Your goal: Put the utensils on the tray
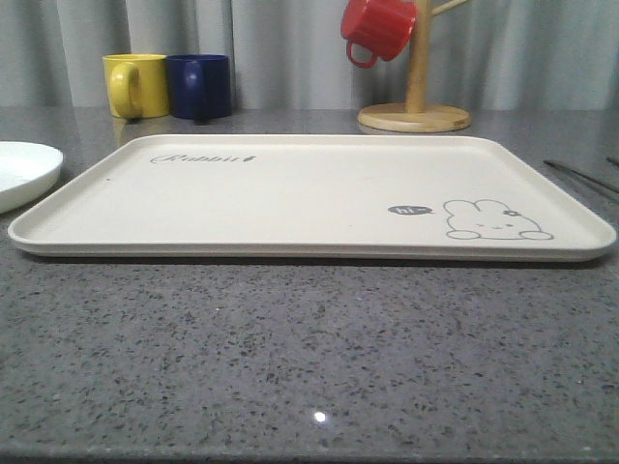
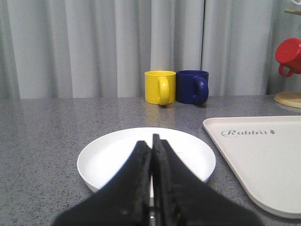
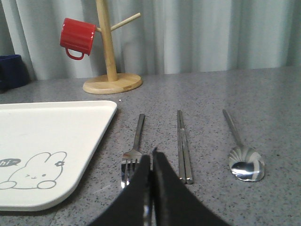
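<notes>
The cream tray (image 1: 290,193) with its rabbit drawing lies bare in the middle of the grey table; its corners show as tray (image 2: 263,155) and tray (image 3: 51,127). Beside it on the table lie a silver fork (image 3: 134,148), a pair of chopsticks (image 3: 183,143) and a spoon (image 3: 242,153), side by side. In the front view, thin utensils (image 1: 578,174) show at the far right edge. My right gripper (image 3: 151,157) is shut and empty, hovering between fork and chopsticks. My left gripper (image 2: 152,143) is shut with nothing in it, above a white plate (image 2: 113,155).
A yellow mug (image 1: 135,85) and a blue mug (image 1: 200,85) stand at the back left. A wooden mug tree (image 1: 416,97) holding a red mug (image 1: 377,29) stands at the back right. The white plate (image 1: 24,172) sits left of the tray. A curtain hangs behind.
</notes>
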Controlling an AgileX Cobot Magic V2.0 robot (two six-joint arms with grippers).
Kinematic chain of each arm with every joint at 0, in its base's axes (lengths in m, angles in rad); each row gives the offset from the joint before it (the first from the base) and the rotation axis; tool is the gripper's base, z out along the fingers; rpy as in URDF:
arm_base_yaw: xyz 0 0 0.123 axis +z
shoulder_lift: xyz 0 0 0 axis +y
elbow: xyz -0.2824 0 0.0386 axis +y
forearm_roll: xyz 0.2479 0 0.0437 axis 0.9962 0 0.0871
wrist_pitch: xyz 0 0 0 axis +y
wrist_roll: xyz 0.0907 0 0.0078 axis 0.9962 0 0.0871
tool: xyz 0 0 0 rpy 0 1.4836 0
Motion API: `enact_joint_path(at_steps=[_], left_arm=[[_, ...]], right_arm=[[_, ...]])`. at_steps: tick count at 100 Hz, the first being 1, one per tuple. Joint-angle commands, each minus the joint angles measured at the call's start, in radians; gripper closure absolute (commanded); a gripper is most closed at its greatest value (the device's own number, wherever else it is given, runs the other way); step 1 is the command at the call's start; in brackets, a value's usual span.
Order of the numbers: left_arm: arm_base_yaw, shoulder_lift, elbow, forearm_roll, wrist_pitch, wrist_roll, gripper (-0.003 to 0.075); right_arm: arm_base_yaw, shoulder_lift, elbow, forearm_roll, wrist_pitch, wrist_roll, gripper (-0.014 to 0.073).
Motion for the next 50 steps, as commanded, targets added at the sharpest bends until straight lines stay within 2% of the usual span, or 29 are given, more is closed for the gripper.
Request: enact_joint_path(at_steps=[1, 34, 50], left_arm=[[0.002, -0.034, 0.043, -0.002, -0.084, -0.009, 0.0738], [0.002, -0.034, 0.015, -0.002, -0.085, -0.009, 0.0738], [0.002, -0.008, -0.125, -0.04, 0.048, -0.009, 0.0738]], right_arm=[[-0.005, -0.018, -0.019, 0.001, -0.092, -0.008, 0.0671], [-0.005, -0.018, -0.019, 0.001, -0.092, -0.008, 0.0671], [-0.005, -0.018, -0.019, 0.001, -0.092, -0.008, 0.0671]])
